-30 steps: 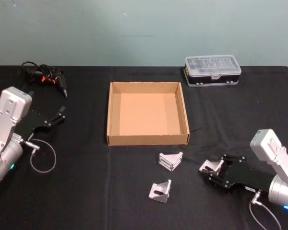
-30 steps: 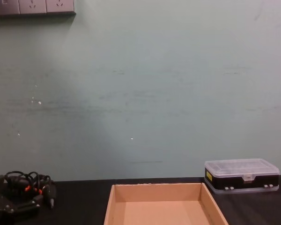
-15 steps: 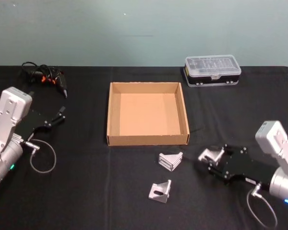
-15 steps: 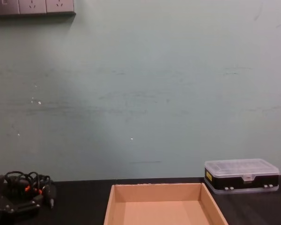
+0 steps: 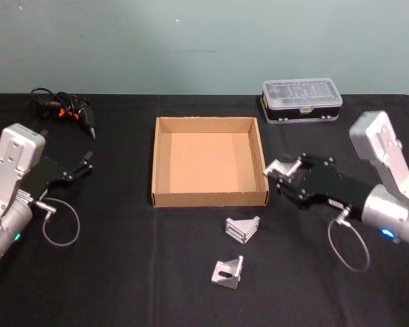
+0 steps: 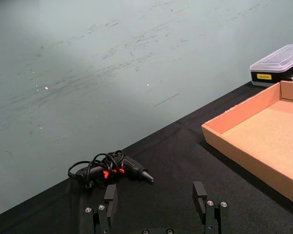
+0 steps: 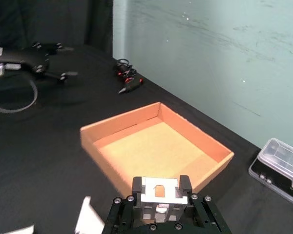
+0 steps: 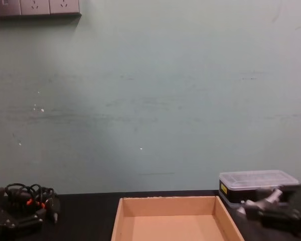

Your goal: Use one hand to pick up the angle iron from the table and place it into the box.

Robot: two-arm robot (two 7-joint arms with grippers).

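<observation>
My right gripper is shut on a silver angle iron and holds it above the table, just off the front right corner of the tan box. The right wrist view shows that angle iron clamped between the fingers, with the box ahead and below. The chest view shows the right gripper coming in beside the box. Two more angle irons lie in front of the box. At the table's left my left gripper stays parked and open.
A black plastic case with a clear lid stands at the back right. A black and orange glue gun with a coiled cord lies at the back left. A loop of cable hangs beside the left arm.
The right gripper has carried its angle iron from the front right of the table up and away, to the box's right front corner. The left arm has not moved.
</observation>
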